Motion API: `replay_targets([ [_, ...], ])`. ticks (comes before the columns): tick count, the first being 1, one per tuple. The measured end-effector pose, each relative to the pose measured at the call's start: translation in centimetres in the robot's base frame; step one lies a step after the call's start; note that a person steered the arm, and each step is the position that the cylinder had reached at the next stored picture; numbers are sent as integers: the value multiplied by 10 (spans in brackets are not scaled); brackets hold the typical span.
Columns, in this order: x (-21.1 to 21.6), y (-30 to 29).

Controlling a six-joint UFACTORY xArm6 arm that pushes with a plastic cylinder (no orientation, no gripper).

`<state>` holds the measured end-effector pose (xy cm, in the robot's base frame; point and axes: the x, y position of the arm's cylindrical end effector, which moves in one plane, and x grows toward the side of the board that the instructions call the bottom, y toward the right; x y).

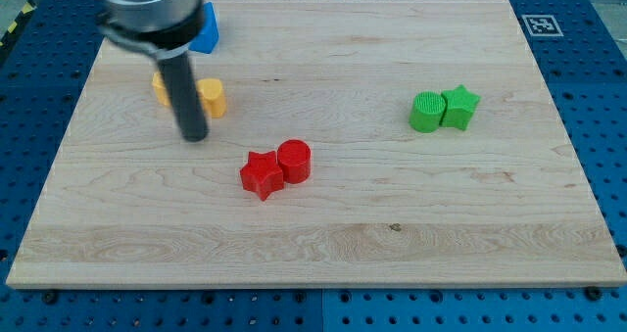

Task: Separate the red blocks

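Observation:
A red star block (261,173) and a red cylinder (294,161) lie touching each other near the board's middle, the star at the lower left of the cylinder. My tip (195,136) rests on the board to the upper left of the red star, a short way off and touching neither red block. The rod rises from the tip to the arm's head at the view's top left.
Two yellow blocks (211,97) sit just behind the rod, one partly hidden by it. A blue block (205,31) lies at the top left, partly under the arm. A green cylinder (427,112) and a green star (459,107) touch at the right. The wooden board (392,224) lies on a blue pegboard.

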<state>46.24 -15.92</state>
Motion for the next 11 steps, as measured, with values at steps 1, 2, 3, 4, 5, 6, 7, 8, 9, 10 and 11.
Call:
replay_targets([
  [1, 42, -8],
  [2, 52, 13],
  [3, 52, 56],
  [4, 52, 103],
  [5, 52, 146],
  [6, 52, 186],
  [7, 46, 191],
  [8, 37, 202],
  [9, 39, 232],
  [10, 50, 265],
  [11, 72, 287],
])
